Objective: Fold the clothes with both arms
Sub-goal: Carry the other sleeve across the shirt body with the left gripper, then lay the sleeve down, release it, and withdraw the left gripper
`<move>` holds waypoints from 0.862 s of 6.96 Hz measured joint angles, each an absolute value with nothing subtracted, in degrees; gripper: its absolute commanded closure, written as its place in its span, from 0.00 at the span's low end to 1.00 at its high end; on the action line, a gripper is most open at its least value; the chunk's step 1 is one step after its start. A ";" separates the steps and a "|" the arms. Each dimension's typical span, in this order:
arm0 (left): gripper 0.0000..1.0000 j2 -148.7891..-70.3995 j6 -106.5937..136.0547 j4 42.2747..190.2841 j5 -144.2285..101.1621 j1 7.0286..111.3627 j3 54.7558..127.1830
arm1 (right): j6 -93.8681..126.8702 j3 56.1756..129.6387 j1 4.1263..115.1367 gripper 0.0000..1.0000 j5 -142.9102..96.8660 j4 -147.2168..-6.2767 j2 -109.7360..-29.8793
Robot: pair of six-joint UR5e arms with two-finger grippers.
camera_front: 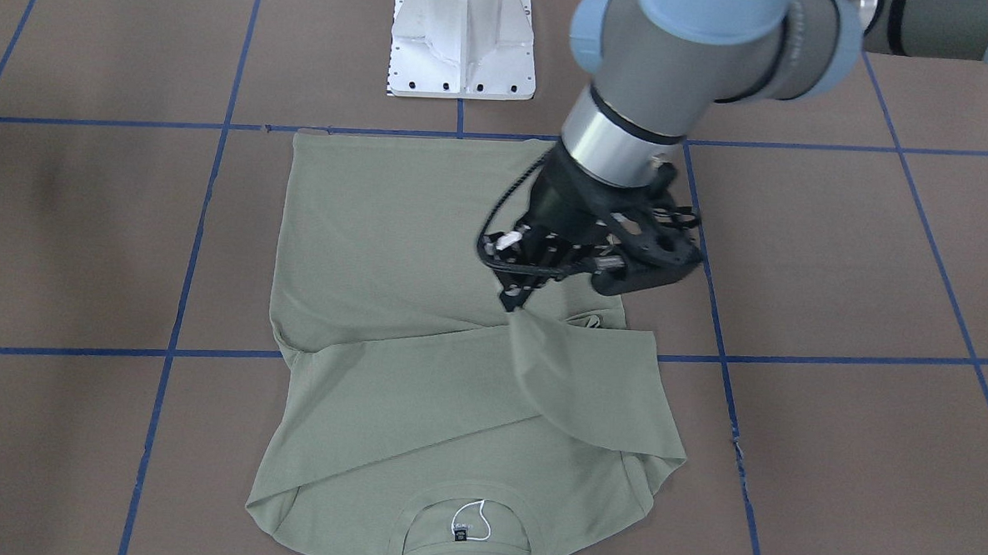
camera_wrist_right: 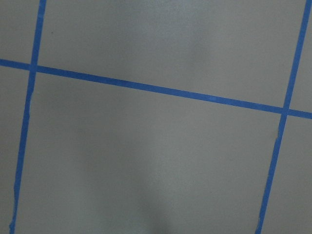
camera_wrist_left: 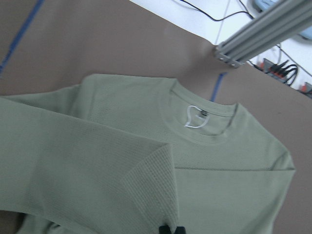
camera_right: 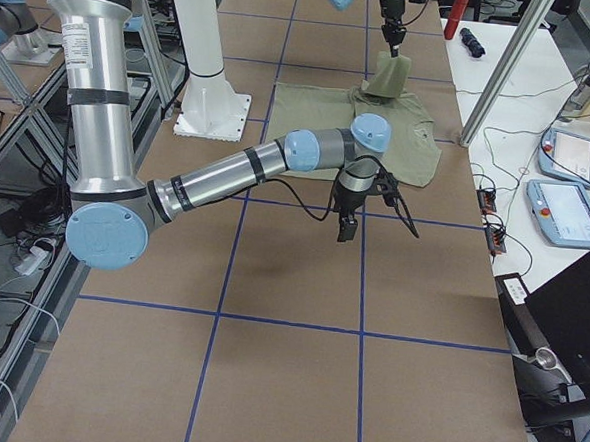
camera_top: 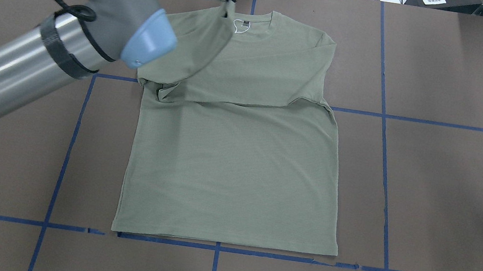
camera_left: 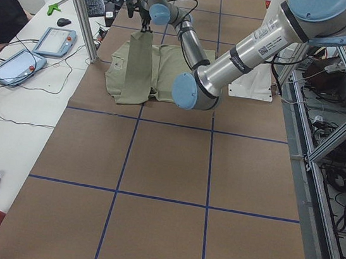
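The green shirt (camera_front: 395, 248) lies flat on the brown bench (camera_front: 836, 267), with its collar (camera_front: 468, 497) on the side away from the robot. The left claw (camera_front: 514, 302) is pinched tight on the end of a sleeve (camera_front: 573, 381), holding it up above the chest. The right claw (camera_right: 347, 229) hangs over bare bench beside the shirt; I cannot tell how far open it is

Sage-green shirt (camera_top: 237, 163) spread flat, one sleeve (camera_front: 577, 381) pinched, held up by left hand (camera_front: 511, 302)

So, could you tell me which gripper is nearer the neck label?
Left. The left gripper holds the sleeve raised over the shirt that bears the neck label; the right gripper hangs over bare table.
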State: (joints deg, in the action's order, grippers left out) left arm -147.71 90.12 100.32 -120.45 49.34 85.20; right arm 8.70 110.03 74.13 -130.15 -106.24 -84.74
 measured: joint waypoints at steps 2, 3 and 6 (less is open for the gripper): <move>1.00 -150.35 95.22 105.36 -118.96 43.51 81.06 | 8.50 109.96 74.32 0.00 -130.07 -106.26 -85.20; 1.00 -150.57 96.69 109.40 -117.11 41.64 77.73 | 8.71 109.91 74.32 0.00 -130.02 -106.26 -85.23; 0.01 -153.25 99.16 119.64 -111.63 36.39 68.11 | 9.17 109.57 74.27 0.00 -129.99 -106.34 -85.06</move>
State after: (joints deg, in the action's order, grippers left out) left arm -153.25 99.16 119.64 -111.63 36.39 68.11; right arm 9.17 109.57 74.27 -129.99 -106.34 -85.06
